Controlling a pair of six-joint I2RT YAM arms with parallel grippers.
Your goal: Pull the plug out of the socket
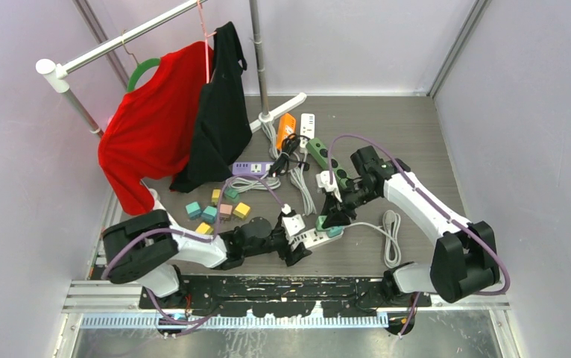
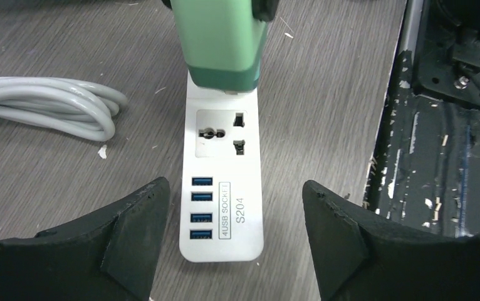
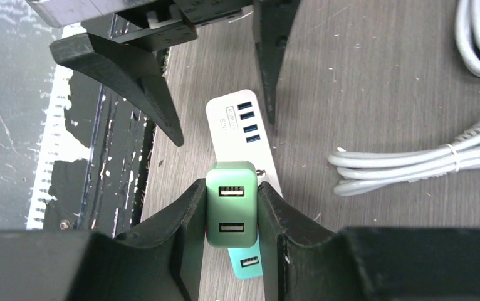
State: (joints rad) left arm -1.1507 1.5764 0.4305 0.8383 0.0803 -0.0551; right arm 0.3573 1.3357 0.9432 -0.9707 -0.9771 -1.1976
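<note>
The socket is a white power strip (image 2: pixel 225 219) with several blue USB ports, lying flat on the grey table (image 1: pixel 314 239). The plug is a light green USB charger (image 3: pixel 231 204); my right gripper (image 3: pixel 232 188) is shut on its sides, over the far part of the strip. The charger looks slightly raised, and a metal prong shows at its edge. A teal charger (image 3: pixel 247 263) sits behind it. My left gripper (image 2: pixel 234 188) is open around the strip's USB end, and its fingers (image 2: pixel 131 219) stand clear of both sides. The top view shows both grippers (image 1: pixel 295 250) (image 1: pixel 335 216) meeting at the strip.
A coiled grey cable (image 1: pixel 391 239) lies right of the strip. Coloured blocks (image 1: pixel 219 205) sit to the left. More strips, purple (image 1: pixel 253 168), green (image 1: pixel 320 153) and orange (image 1: pixel 285 128), lie behind with tangled cords. A rack with red and black garments (image 1: pixel 163 119) stands back left. The black base plate (image 2: pixel 450 125) borders the table.
</note>
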